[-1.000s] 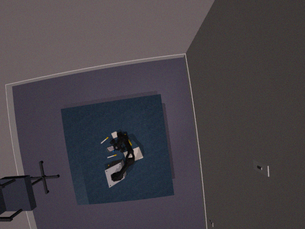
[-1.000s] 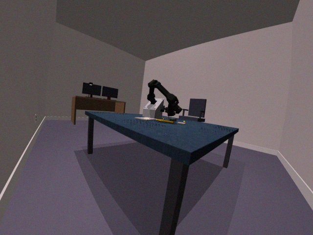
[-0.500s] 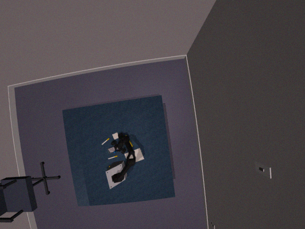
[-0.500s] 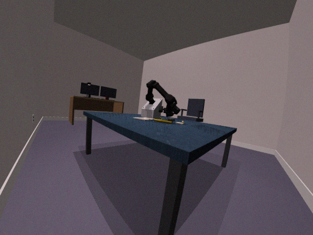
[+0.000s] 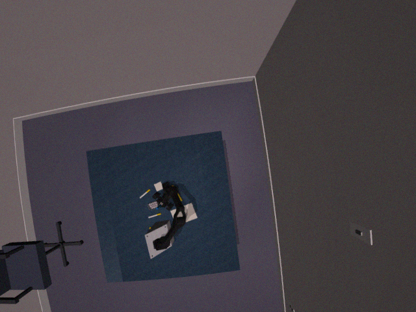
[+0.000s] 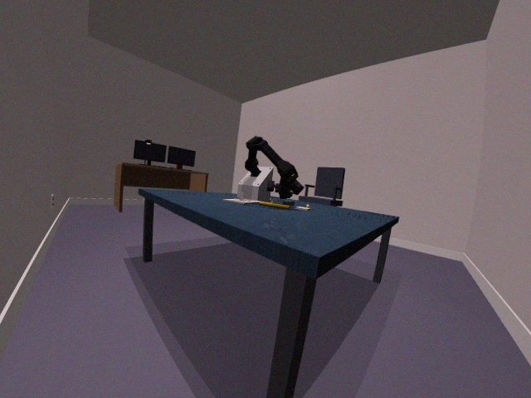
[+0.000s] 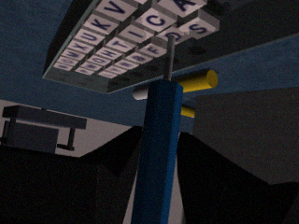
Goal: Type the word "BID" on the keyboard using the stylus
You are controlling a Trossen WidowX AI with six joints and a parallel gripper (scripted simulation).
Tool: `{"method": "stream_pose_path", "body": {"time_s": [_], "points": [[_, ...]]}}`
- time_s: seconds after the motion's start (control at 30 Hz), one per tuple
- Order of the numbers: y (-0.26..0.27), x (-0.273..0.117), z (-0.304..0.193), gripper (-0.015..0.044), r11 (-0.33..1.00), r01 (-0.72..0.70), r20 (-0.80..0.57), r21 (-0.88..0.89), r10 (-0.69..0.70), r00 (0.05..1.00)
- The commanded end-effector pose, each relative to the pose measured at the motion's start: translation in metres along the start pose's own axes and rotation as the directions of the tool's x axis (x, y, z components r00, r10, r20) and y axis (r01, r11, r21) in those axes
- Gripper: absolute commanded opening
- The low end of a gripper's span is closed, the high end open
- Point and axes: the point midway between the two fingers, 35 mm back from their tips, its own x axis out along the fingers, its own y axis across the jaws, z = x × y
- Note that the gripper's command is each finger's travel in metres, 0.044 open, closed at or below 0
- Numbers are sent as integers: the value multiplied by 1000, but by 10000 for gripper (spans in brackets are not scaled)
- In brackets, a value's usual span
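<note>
The small keyboard (image 5: 153, 205) (image 7: 102, 84) with white lettered keys lies on the blue desk (image 5: 201, 161) (image 6: 240, 220). My gripper (image 5: 162, 203) (image 7: 160, 137) is shut on the blue stylus (image 7: 161, 109), close beside and above the keyboard. The stylus's thin metal tip (image 7: 171, 56) points at the D key (image 7: 176, 35) and overlaps it in the wrist view. The D key looks lower than the S key (image 7: 201, 28) and the F key (image 7: 154, 49) beside it. The exact contact is partly hidden by the tip. The B key is small and hard to read there.
Two white and yellow sticks (image 5: 144, 194) (image 5: 154, 216) flank the keyboard. One stick (image 7: 198, 82) lies behind the stylus in the wrist view. A yellow stick (image 5: 179, 196) (image 6: 274, 205), a white square (image 5: 158, 186) and white paper (image 5: 190, 212) lie near the arm.
</note>
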Motion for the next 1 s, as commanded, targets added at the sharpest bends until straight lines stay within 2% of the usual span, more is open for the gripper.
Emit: {"method": "stream_pose_path", "body": {"time_s": [0.0,0.3,0.53,0.97], "points": [[0,0,2,81,1000,0,4,-2,0,1000],[0,-2,-2,81,1000,0,4,-2,0,1000],[-1,-17,-31,81,1000,0,2,-2,0,1000],[1,-19,-30,81,1000,-5,16,-12,5,1000]]}}
